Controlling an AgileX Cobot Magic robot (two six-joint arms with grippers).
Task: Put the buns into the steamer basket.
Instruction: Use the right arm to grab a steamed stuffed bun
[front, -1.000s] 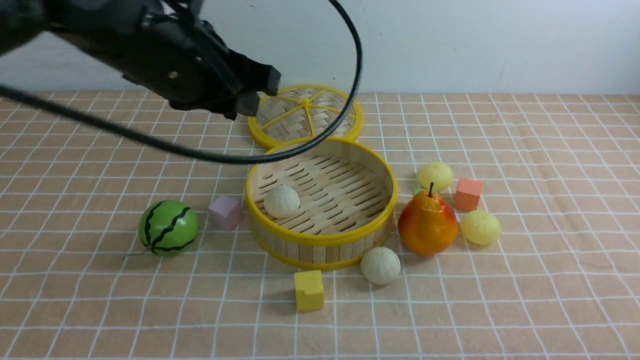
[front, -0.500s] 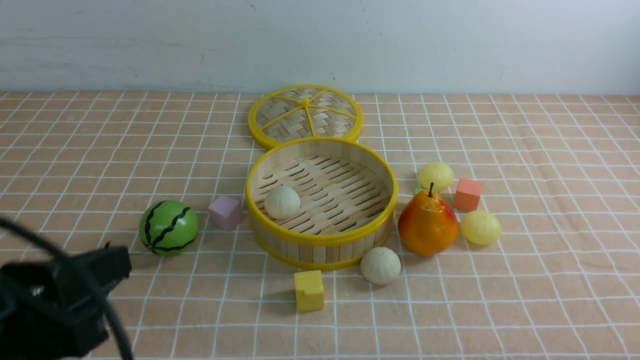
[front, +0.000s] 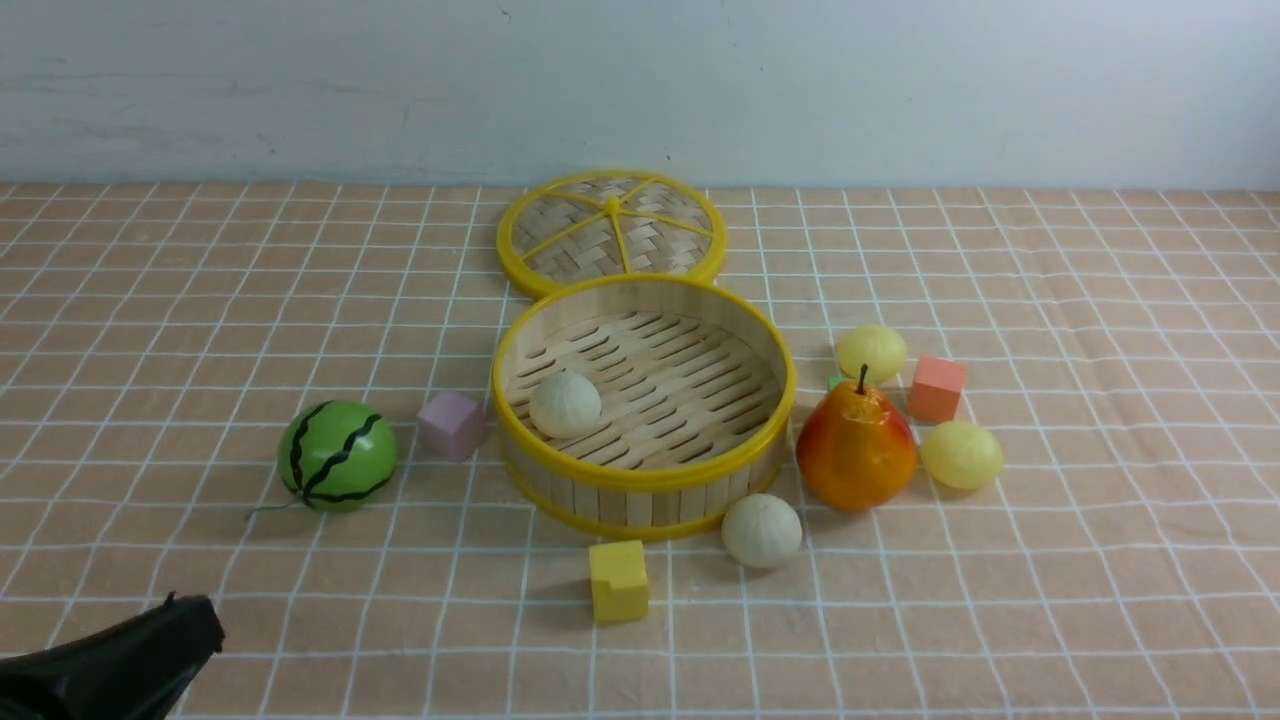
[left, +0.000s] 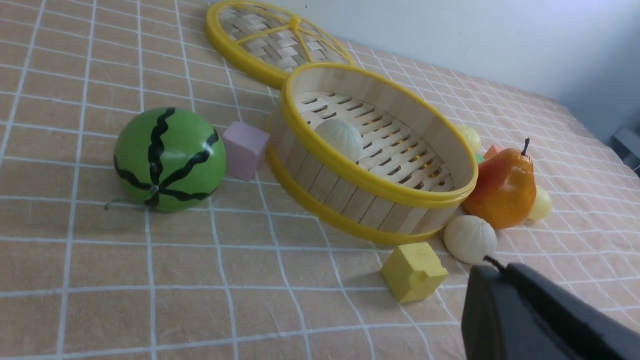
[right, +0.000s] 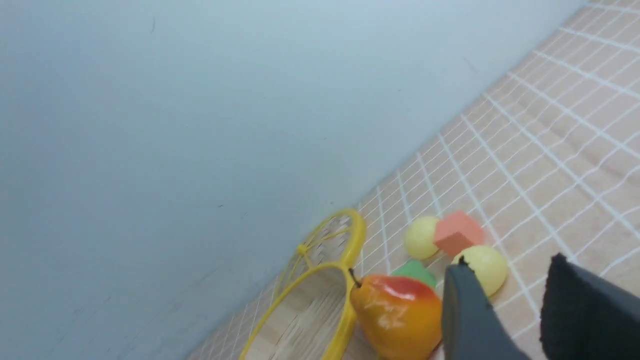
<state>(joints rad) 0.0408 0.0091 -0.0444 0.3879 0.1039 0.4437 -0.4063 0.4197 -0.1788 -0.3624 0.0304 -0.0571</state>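
Left gripper (left: 495, 285) is closed and empty, low at the near left; the right gripper (right: 507, 262) has its jaws apart, holding nothing. One off-white bun (front: 565, 404) lies inside the steamer basket (front: 640, 478), a second off-white bun (front: 761, 531) just before its front wall. Both yellow buns (front: 961, 455) sit right of it beside the pear (front: 855, 450), one perhaps touching.

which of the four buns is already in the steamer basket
The off-white pleated bun on the slats of the steamer basket, left side. The other off-white bun lies on the cloth outside; both yellow buns sit beside the pear.
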